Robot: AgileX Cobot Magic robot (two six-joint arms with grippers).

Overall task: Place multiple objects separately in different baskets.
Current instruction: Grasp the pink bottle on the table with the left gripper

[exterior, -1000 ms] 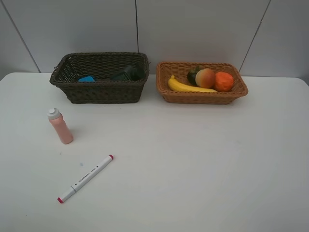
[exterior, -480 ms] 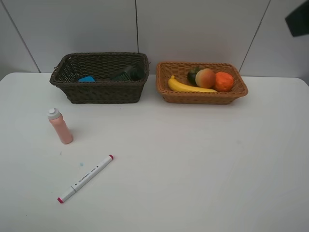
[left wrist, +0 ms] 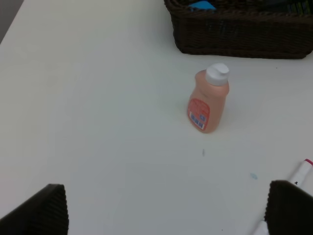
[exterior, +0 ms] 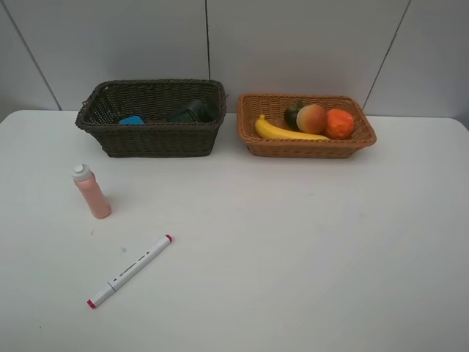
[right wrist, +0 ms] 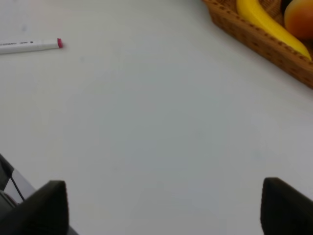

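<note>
The pink bottle (exterior: 91, 192) stands upright on the white table, left of centre. The white red-tipped marker (exterior: 130, 270) lies nearer the front. A banana (exterior: 286, 132), mangosteen (exterior: 293, 114), peach (exterior: 311, 117) and orange (exterior: 339, 123) rest in the orange-tan basket (exterior: 300, 147). The dark brown basket (exterior: 157, 139) holds a blue item (exterior: 132, 120) and a dark object (exterior: 194, 111). My left gripper (left wrist: 166, 210) is open, well short of the bottle (left wrist: 209, 99). My right gripper (right wrist: 164, 208) is open over bare table, with the marker (right wrist: 29, 45) and banana (right wrist: 266, 22) far ahead.
Both baskets stand side by side along the table's back edge, by a grey panelled wall. In the left wrist view the marker's tip (left wrist: 302, 171) lies beside one finger. Neither arm shows in the exterior high view.
A dark shape that showed in the upper right corner half a second ago is gone. No object on the table has moved.
</note>
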